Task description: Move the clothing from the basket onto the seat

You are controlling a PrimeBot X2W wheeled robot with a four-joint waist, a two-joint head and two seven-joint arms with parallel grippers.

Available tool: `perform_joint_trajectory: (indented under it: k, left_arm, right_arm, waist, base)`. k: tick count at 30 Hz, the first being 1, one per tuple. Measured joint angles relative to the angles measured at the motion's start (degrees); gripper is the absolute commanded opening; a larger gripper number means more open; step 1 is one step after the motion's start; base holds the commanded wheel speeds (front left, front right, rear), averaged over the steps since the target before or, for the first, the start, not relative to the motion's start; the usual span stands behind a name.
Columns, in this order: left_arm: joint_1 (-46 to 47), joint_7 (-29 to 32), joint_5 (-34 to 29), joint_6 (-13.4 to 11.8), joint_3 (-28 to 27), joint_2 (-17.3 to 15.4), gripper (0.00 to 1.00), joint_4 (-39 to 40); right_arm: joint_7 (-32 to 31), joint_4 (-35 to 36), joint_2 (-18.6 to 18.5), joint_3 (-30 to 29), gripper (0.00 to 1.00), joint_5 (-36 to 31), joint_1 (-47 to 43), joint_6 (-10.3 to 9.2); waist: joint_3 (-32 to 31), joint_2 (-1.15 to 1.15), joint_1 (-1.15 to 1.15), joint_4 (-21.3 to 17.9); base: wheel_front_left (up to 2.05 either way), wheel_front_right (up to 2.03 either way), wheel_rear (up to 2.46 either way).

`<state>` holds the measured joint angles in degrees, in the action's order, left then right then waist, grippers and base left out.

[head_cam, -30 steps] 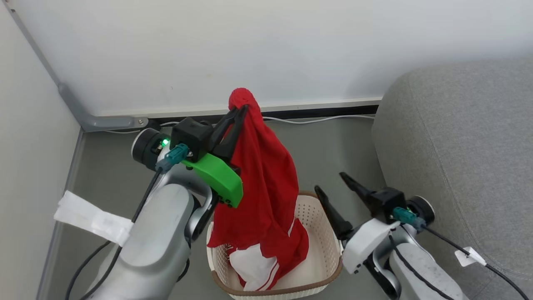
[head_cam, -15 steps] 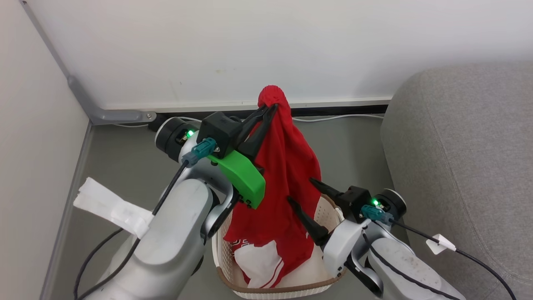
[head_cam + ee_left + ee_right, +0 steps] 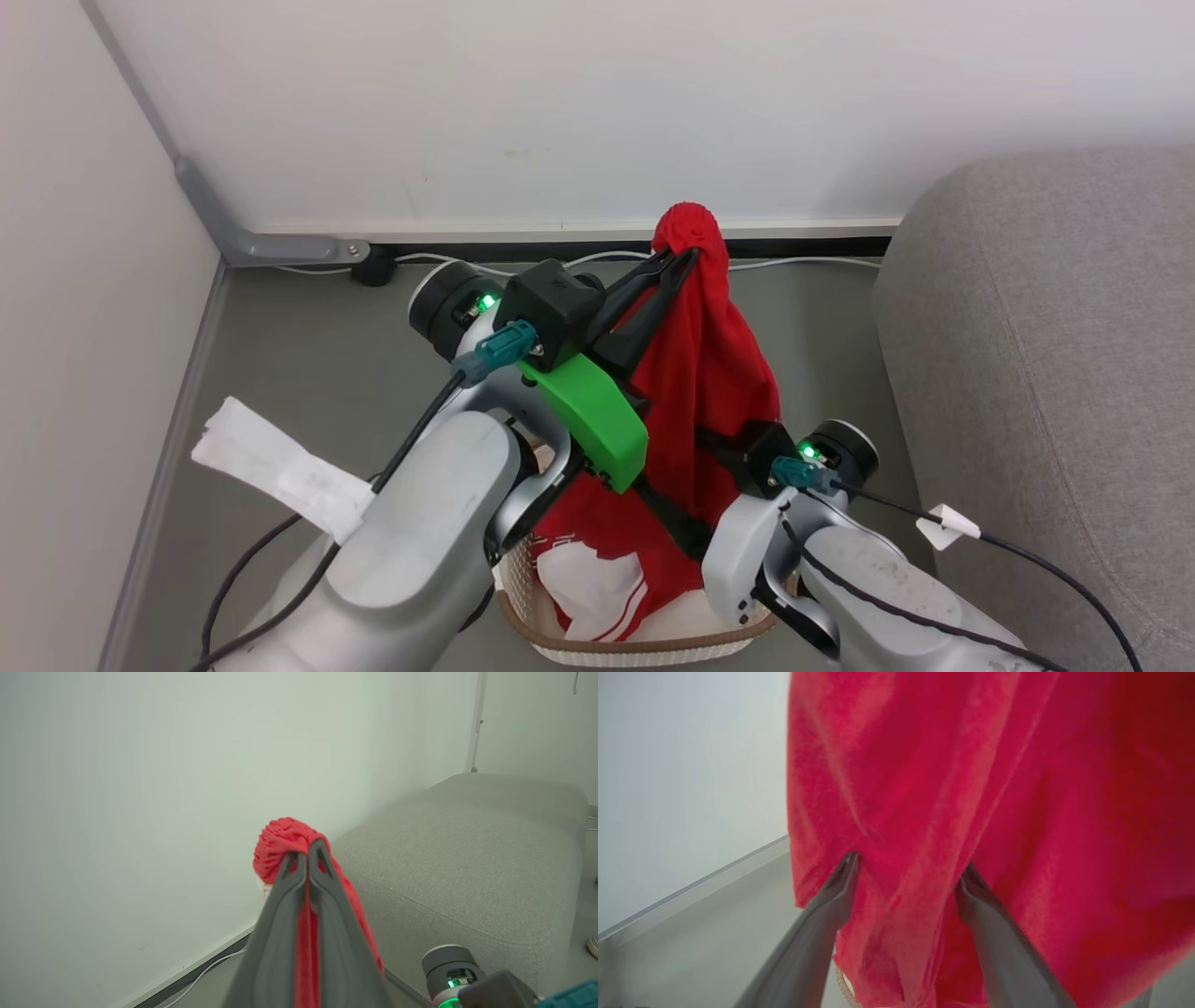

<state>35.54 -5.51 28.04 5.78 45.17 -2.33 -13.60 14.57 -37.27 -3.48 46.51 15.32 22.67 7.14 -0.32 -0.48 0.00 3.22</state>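
- White wall and grey floor corner, seat off to the right with open room above
- left claw is clamped on the top of the clothing, tail hanging down in the basket
- right claw is spread wide, straddling a fold mid-cloth, nothing pinched
- I'd close on that fold, then lift till the hem clears the basket rim before swinging right
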Motion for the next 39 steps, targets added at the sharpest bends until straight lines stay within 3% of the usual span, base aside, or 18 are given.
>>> perform_joint_trajectory:
  k: [1, 2, 3, 4, 12, 13, 14, 16, 17, 18, 26, 39]
  left_arm:
    - [0.0, 0.0, 0.1, 0.0, 0.3, 0.0, 0.0, 0.3]
    - [0.0, 0.0, 0.2, 0.0, 0.4, 0.0, 0.0, 0.5]
    - [0.0, 0.0, 0.3, -0.3, 0.4, 0.0, 0.0, 0.6]
    - [0.0, 0.0, 0.3, -0.8, 0.3, 0.0, 0.0, 0.6]
    - [-0.2, 0.3, 0.3, -4.2, -3.2, 0.0, 0.0, -1.2]
    - [-0.4, -0.2, 0.3, -4.4, -3.7, 0.0, 0.2, -1.4]
    - [-0.7, -0.7, 0.3, -4.8, -4.3, 0.0, 0.2, -1.5]
    - [-1.4, -1.4, 0.5, -5.4, -5.1, -0.2, 0.56, -1.8]
    - [-1.8, -1.7, 0.5, -5.7, -5.5, -0.3, 0.84, -2.0]
    - [-2.2, -1.9, 0.7, -5.8, -5.8, -0.3, 1.0, -2.1]
    - [-5.2, -4.2, 2.5, -5.9, -6.6, -1.1, 1.0, -2.9]
    - [-10.2, -5.4, 3.0, -5.3, -5.5, -2.6, 1.0, -3.6]
  right_arm:
    - [0.0, -0.3, 0.0, 0.3, 0.38, 0.3, 0.4, 0.0]
    - [0.0, -0.4, 0.0, 0.5, 0.27, 0.8, 0.7, 0.0]
    - [0.0, -0.5, -0.1, 0.9, 0.02, 1.5, 1.0, 0.0]
    - [0.0, -0.5, -0.1, 1.2, 0.0, 2.0, 1.4, 0.0]
    - [0.0, -1.7, 0.0, 1.7, 0.0, 3.4, 3.8, 0.01]
    - [0.0, -1.8, 0.0, 1.2, 0.0, 3.8, 3.9, 0.01]
    - [0.0, -1.8, 0.0, 0.7, 0.0, 4.3, 3.9, 0.01]
    - [0.0, -1.8, 0.0, -0.4, 0.0, 4.8, 3.9, 0.01]
    - [0.0, -1.7, 0.0, -1.0, 0.0, 4.9, 4.0, 0.01]
    - [0.0, -1.6, -0.1, -1.7, 0.0, 5.0, 4.0, 0.01]
    - [0.0, 1.6, -0.9, -7.8, 0.0, 5.5, 5.4, -1.05]
    - [0.0, 7.5, -7.9, -17.2, 0.0, 5.9, 4.9, -5.05]
  waist:
    - [0.0, 0.0, 0.0, 0.2]
    - [0.1, 0.0, 0.0, 0.4]
    - [0.2, 0.0, 0.0, 0.5]
    - [0.2, 0.0, 0.0, 0.6]
    - [0.7, 0.0, 0.0, -0.3]
    - [0.8, 0.0, 0.0, -0.6]
    - [0.8, 0.0, 0.0, -0.9]
    - [0.9, 0.0, 0.0, -1.5]
    - [1.0, 0.0, 0.0, -1.8]
    - [1.0, 0.0, 0.0, -2.2]
    - [1.1, 0.0, 0.0, -4.9]
    - [0.6, 0.0, 0.0, -10.0]
  base:
    - [0.0, 0.0, 0.0]
    - [0.0, 0.0, 0.0]
    - [0.0, 0.0, 0.0]
    - [0.0, 0.0, 0.0]
    - [0.0, 0.0, 0.0]
    - [0.0, 0.0, 0.0]
    - [0.0, 0.0, 0.0]
    - [0.0, 0.0, 0.0]
    - [0.0, 0.0, 0.0]
    - [0.0, 0.0, 0.0]
    - [0.0, 0.0, 0.0]
    - [0.0, 0.0, 0.0]
